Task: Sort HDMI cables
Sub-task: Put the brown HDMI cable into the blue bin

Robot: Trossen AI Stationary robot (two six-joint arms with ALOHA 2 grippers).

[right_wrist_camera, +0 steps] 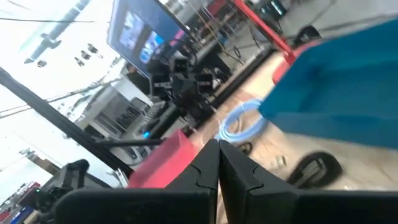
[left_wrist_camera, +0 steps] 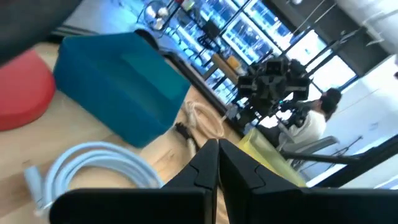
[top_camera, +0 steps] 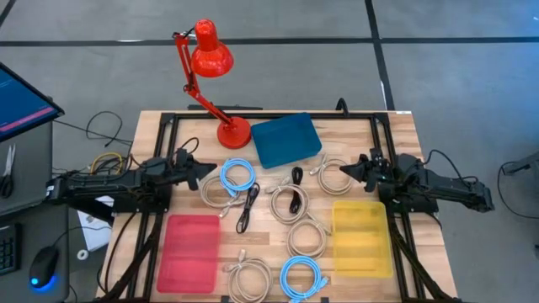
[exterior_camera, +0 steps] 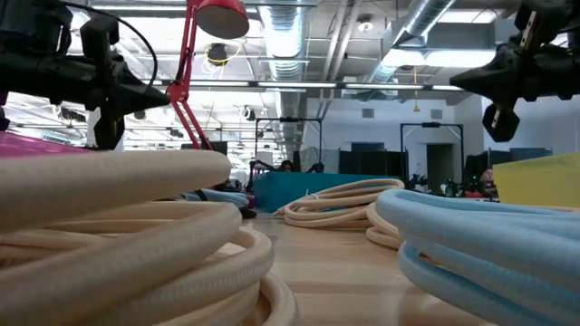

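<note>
Nothing's held yet: left gripper [top_camera: 209,171] and right gripper [top_camera: 344,171] are both pinched closed, empty. The HDMI cables [top_camera: 294,199] look light and springy, so they're probably best pinched across the coiled strands.

Light-blue coil [right_wrist_camera: 239,124] beside teal bin [right_wrist_camera: 336,93]; red bin [right_wrist_camera: 171,158] (nearer), fingers [right_wrist_camera: 205,171] closed.

We hold our dark left gripper [top_camera: 210,170] and dark right gripper [top_camera: 344,170] raised, fingers pressed together, empty, pointing inward toward each other
</note>
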